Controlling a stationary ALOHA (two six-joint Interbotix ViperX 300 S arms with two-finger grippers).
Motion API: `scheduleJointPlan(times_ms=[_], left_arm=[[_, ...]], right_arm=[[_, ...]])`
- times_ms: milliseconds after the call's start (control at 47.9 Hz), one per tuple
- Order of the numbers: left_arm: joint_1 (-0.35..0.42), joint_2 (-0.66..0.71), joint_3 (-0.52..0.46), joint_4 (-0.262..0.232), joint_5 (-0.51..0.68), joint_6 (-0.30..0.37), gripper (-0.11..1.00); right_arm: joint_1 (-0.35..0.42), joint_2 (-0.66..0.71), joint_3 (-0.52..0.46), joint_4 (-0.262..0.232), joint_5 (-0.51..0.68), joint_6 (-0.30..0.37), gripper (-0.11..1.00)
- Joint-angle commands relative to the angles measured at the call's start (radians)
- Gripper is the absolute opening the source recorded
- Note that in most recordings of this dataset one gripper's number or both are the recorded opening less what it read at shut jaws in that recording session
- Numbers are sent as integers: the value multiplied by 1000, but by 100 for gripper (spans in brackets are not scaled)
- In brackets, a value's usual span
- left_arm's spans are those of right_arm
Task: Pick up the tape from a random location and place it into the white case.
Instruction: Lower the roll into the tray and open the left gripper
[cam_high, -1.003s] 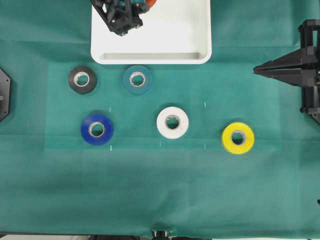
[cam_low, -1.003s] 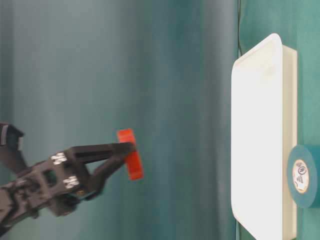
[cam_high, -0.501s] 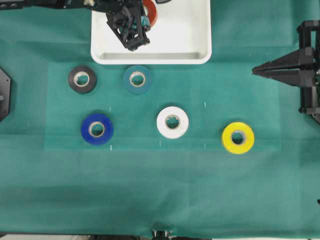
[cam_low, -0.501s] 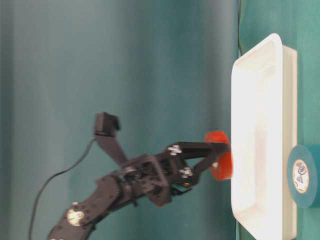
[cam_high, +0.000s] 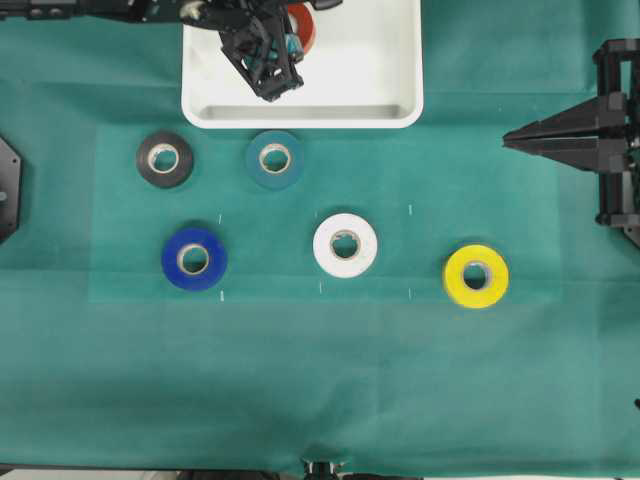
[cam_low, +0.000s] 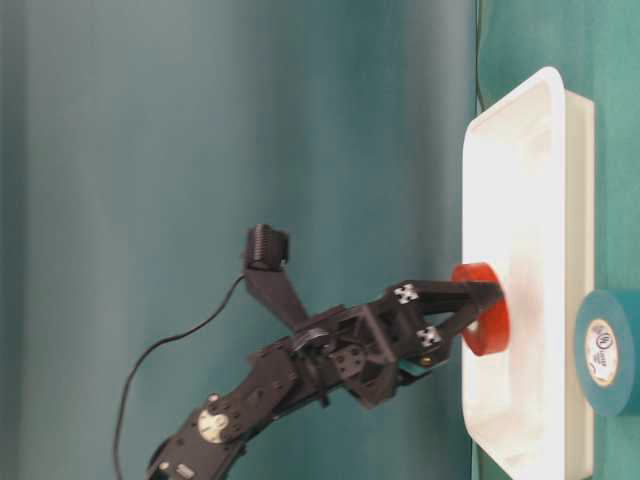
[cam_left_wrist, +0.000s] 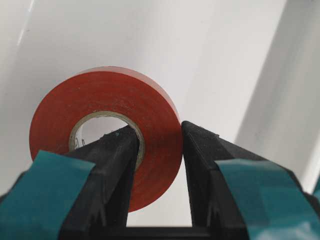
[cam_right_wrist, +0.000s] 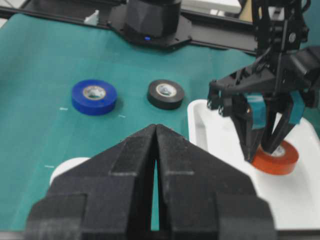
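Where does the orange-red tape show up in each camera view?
Overhead: tape at top centre, part hidden by the left gripper.
Table-level: tape right of centre.
Left wrist: tape centre-left, clamped.
Right wrist: tape at right.
Shared landmark: white case beneath it in every view.

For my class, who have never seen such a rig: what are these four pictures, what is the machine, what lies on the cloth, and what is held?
Two robot arms work at a green-clothed table. One picture looks down from above, one from table level, and one from a camera on each wrist. The left gripper is shut on the tape, low inside the white case. The right gripper waits shut at the side. On the cloth lie black, teal, blue, white and yellow rolls.
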Motion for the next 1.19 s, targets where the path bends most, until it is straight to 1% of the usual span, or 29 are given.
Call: scheduleJointPlan(times_ms=[0, 251, 689, 710, 752, 773, 898, 961, 1003, 1024, 1170], left_arm=[[3, 2, -14, -3, -20, -2, 25], [2, 43, -14, -5, -32, 0, 25], [-2, 43, -17, -6, -35, -5, 26], [-2, 43, -17, -6, -37, -5, 28], [-6, 43, -15, -6, -37, -3, 39], [-8, 43, -15, -6, -35, -3, 47], [-14, 41, -17, -6, -35, -2, 81], [-14, 38, -15, -5, -35, -3, 94], [-14, 38, -15, -5, -35, -3, 99], [-14, 38, -15, -6, -34, -3, 99], [-14, 35, -17, -6, -31, -3, 98]], right_arm=[[-3, 6, -26, 0, -6, -2, 0], [-3, 8, -26, 0, -6, -2, 0], [-3, 8, -26, 0, -6, -2, 0], [-3, 8, -26, 0, -6, -2, 0], [-3, 8, -26, 0, -8, -2, 0], [-3, 8, -26, 0, -8, -2, 0], [-3, 8, -26, 0, -6, -2, 0], [-3, 8, -26, 0, -6, -2, 0], [-3, 8, -26, 0, -6, -2, 0], [-3, 8, -28, 0, -5, -2, 0], [-3, 8, -28, 0, -3, -2, 0]])
